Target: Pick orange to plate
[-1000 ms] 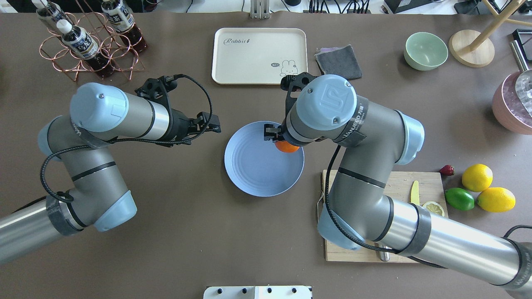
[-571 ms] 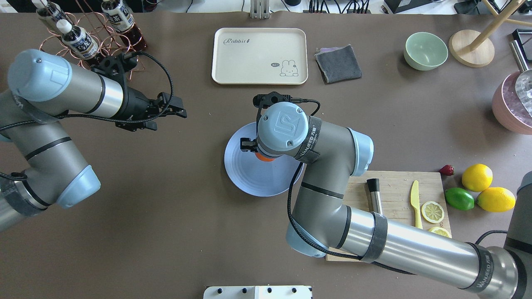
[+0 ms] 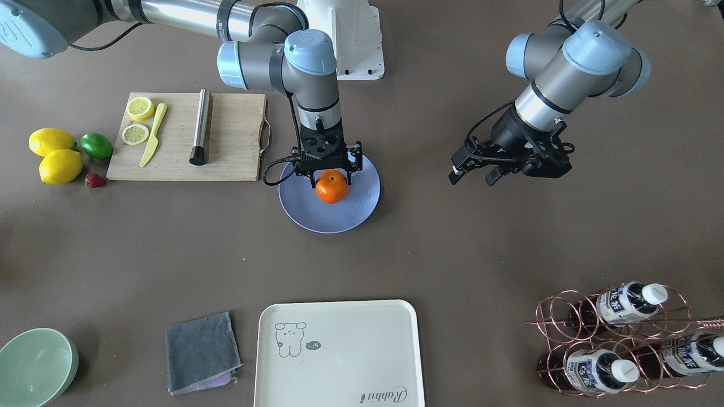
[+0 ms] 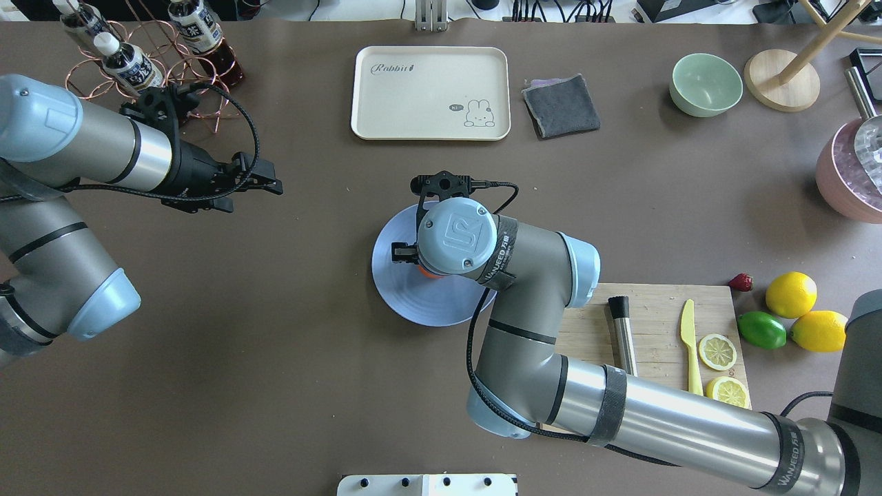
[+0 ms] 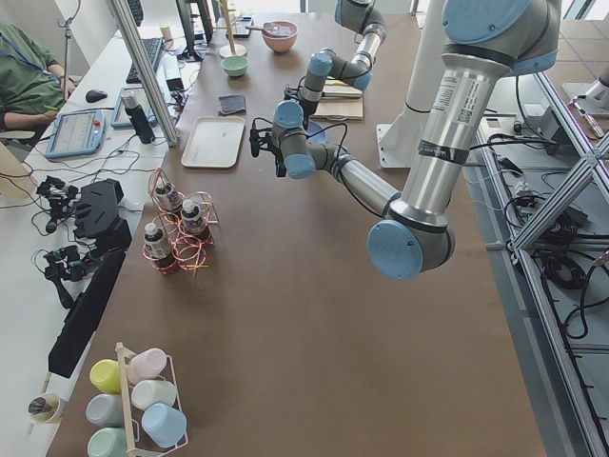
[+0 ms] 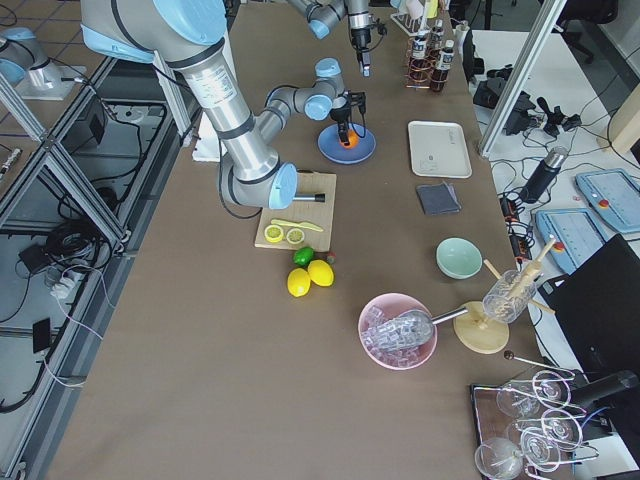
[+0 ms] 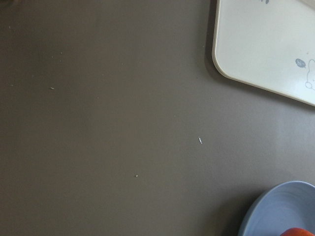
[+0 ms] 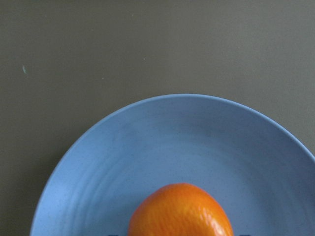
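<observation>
The orange (image 3: 331,187) sits over the middle of the periwinkle plate (image 3: 350,212), between the fingers of my right gripper (image 3: 331,176), which is open around it from above. I cannot tell whether the fruit touches the plate. In the overhead view the right wrist covers nearly all of the orange (image 4: 428,273) and part of the plate (image 4: 400,296). The right wrist view shows the orange (image 8: 180,211) low in the frame against the plate (image 8: 123,162). My left gripper (image 3: 472,172) hangs open and empty, well away from the plate, also seen as the left gripper (image 4: 269,178) overhead.
A wooden cutting board (image 3: 232,152) with lemon slices, a yellow knife and a metal cylinder lies beside the plate. Two lemons (image 3: 54,152), a lime (image 3: 96,145) and a strawberry (image 3: 95,180) lie past it. Cream tray (image 3: 339,353), grey cloth (image 3: 201,350), green bowl (image 3: 34,367), bottle rack (image 3: 622,339).
My right arm has carried the orange from the plate's rim toward its middle. My left arm has pulled back, away from the plate and toward the bottle rack.
</observation>
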Controlling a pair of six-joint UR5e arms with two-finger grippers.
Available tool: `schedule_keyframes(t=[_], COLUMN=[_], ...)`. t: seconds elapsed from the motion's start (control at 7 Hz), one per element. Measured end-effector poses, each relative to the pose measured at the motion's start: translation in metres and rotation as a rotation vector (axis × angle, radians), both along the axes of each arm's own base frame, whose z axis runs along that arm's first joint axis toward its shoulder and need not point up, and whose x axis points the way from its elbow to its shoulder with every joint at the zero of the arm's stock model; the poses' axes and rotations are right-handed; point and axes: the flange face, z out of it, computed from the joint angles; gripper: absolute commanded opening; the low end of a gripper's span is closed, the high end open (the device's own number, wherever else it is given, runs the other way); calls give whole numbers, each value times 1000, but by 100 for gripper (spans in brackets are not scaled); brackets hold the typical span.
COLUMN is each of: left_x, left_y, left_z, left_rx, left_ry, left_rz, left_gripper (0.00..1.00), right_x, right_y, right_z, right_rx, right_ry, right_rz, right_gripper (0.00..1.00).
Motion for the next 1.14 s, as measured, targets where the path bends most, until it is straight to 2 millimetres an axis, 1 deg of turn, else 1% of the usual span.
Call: schedule_keyframes(t=[0.29,0.43,0.57,0.71,0.86,1.0,1.14], left_x=[-2,-8,-24,-48,-80,-119,-167], left_y=[-1,-3,-11,-18,-20,-21,-22], left_z=[0,-2,-1,7,26,49,76], left_rx=[-1,2,12,45,115,202,259], left_ry=[2,7,11,3,-30,-72,-106], left_rz=[1,3,12,24,41,65,80], left_gripper=[98,98,98,98,98,98,98], right_x=[2,11,28,45,65,88,112], right_y=[-2,-10,-24,-37,-52,-70,-86], right_z=[2,-5,-15,-25,-30,-28,-15], right_rx=[15,14,-1,-18,-38,-60,-68], right_ry=[8,-6,-34,-62,-86,-99,-88], right_rz=[7,10,7,4,-1,-13,-26], right_gripper=[100,100,100,100,100,100,100])
